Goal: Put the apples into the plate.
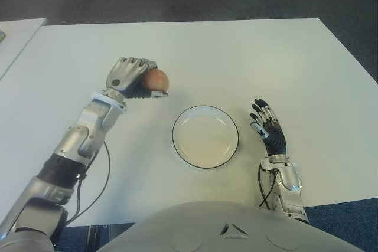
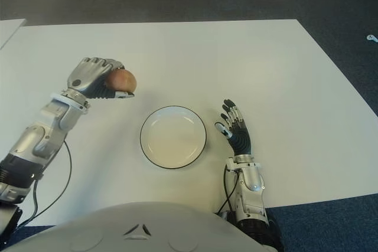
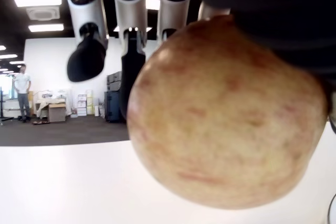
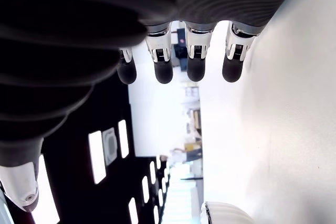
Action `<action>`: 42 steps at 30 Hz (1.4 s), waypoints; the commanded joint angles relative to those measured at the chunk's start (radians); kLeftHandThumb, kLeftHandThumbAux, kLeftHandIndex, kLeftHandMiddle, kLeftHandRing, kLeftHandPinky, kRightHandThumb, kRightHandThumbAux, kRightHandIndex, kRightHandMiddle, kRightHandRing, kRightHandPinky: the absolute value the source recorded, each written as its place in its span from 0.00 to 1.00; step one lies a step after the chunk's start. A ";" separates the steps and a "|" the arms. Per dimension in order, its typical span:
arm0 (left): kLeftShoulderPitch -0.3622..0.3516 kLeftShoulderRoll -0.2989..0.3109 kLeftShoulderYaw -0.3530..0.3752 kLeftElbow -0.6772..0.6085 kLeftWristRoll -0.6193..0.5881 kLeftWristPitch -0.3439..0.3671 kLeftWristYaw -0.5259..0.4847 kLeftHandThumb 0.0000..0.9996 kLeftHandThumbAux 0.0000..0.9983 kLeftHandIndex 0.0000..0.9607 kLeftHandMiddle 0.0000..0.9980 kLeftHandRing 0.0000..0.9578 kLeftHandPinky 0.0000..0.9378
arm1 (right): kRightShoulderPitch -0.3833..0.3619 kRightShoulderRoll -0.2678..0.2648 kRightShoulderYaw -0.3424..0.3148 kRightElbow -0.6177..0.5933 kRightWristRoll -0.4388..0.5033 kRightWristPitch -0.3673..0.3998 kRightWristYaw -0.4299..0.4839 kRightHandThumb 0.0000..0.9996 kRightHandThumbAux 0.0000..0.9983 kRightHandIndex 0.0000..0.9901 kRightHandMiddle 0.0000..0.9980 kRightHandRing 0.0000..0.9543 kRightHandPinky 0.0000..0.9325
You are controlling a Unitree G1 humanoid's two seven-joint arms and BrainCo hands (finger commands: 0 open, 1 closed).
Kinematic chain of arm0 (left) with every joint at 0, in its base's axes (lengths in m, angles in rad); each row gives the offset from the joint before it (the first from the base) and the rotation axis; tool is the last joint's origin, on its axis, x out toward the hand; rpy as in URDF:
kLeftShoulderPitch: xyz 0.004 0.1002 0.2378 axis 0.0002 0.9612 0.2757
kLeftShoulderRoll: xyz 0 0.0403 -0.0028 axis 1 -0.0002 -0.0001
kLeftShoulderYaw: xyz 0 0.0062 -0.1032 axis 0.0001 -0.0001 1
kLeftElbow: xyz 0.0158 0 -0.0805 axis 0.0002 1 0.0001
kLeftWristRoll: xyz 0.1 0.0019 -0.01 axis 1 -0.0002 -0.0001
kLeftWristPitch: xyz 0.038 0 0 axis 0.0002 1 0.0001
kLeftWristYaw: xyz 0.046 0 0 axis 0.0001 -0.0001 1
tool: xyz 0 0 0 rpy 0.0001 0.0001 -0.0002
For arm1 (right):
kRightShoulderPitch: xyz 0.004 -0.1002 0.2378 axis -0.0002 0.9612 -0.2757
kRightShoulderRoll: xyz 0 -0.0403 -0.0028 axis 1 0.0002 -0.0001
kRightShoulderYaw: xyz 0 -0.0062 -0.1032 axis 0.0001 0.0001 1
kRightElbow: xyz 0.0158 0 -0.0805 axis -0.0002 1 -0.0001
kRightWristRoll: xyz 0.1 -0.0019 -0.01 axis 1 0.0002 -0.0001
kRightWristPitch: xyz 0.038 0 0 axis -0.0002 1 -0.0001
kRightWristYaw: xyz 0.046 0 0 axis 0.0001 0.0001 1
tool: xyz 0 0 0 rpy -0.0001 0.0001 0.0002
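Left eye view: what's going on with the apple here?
The left hand is closed around an apple, held to the left of and beyond the plate on the white table. The plate has nothing in it yet. The right hand shows just right of the plate, fingers spread and holding nothing.

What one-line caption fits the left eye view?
Left hand grasps an apple beyond the empty plate; right hand open beside it.
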 commanded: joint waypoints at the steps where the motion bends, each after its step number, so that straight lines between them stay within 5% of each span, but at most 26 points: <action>1: 0.015 -0.060 -0.033 -0.098 0.035 0.018 -0.059 0.75 0.70 0.46 0.84 0.87 0.82 | 0.053 0.013 0.004 0.099 -0.011 0.068 -0.013 0.13 0.56 0.00 0.00 0.00 0.00; 12: -0.025 -0.184 -0.083 -0.223 0.105 0.049 -0.203 0.75 0.70 0.46 0.84 0.87 0.81 | 0.053 0.022 0.015 0.106 -0.018 0.063 -0.024 0.12 0.56 0.00 0.00 0.00 0.00; 26: 0.017 -0.373 -0.272 -0.235 0.277 0.098 -0.280 0.75 0.69 0.46 0.85 0.87 0.84 | 0.059 0.035 0.031 0.101 -0.025 0.048 -0.039 0.13 0.56 0.00 0.00 0.00 0.00; 42: 0.054 -0.365 -0.325 -0.190 0.261 0.035 -0.319 0.75 0.69 0.46 0.85 0.88 0.86 | 0.065 0.044 0.036 0.082 -0.035 0.070 -0.062 0.15 0.56 0.00 0.00 0.00 0.00</action>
